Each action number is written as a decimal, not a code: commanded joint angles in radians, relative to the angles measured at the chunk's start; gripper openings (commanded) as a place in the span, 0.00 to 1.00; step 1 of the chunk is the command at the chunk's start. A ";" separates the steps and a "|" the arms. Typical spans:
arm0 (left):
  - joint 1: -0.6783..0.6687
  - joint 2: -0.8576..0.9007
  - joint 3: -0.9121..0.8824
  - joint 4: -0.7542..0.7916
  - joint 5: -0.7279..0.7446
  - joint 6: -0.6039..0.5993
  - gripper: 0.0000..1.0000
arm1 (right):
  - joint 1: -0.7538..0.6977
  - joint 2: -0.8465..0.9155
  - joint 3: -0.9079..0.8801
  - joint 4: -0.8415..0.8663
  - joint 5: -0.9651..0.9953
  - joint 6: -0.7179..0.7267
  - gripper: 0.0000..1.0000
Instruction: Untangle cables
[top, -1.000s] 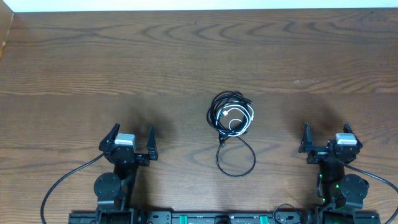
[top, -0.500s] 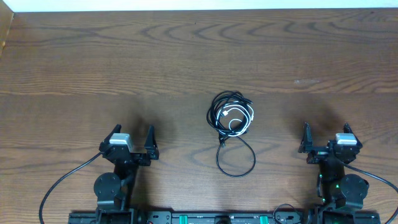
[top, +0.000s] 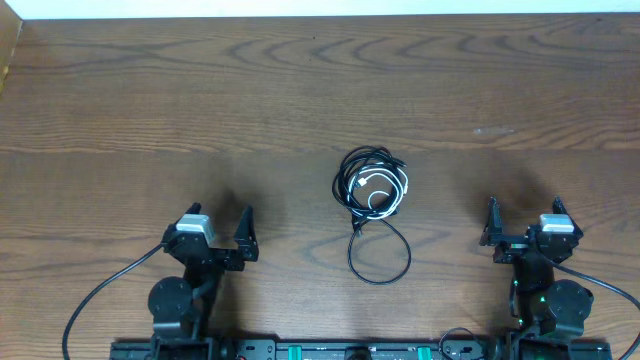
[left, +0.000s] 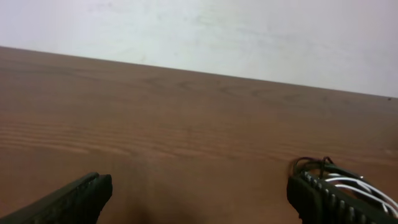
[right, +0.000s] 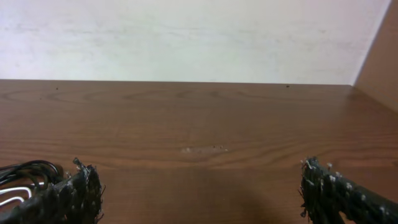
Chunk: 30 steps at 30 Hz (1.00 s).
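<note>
Sitting back near the robot's base, left pincer (top: 218, 218) and right pincer (top: 524, 210) both stand spread, gripping nothing. Cables (top: 372, 195) lie between them on the table (top: 150, 100), well apart from each: 2 black coils around 1 white, 1 black loop trailing toward the robot. Central placement likely keeps both arms within reach.

- The left gripper (top: 220, 211) turns slightly to its right in the overhead view, its spread fingers now angled more toward the cables (top: 372, 190).
- Its white wrist block (top: 190, 227) sits a touch further left and lower than a second ago, and the arm's base joint (top: 168, 298) edges left with it.
</note>
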 joint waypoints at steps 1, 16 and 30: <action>-0.002 -0.003 0.060 -0.021 0.015 -0.008 0.97 | -0.003 -0.006 -0.002 -0.003 -0.003 -0.004 0.99; -0.002 0.093 0.126 -0.065 0.024 -0.038 0.97 | -0.003 -0.006 -0.002 -0.003 -0.003 -0.004 0.99; -0.002 0.104 0.127 -0.036 0.023 -0.038 0.97 | -0.003 -0.006 -0.003 -0.003 -0.003 -0.004 0.99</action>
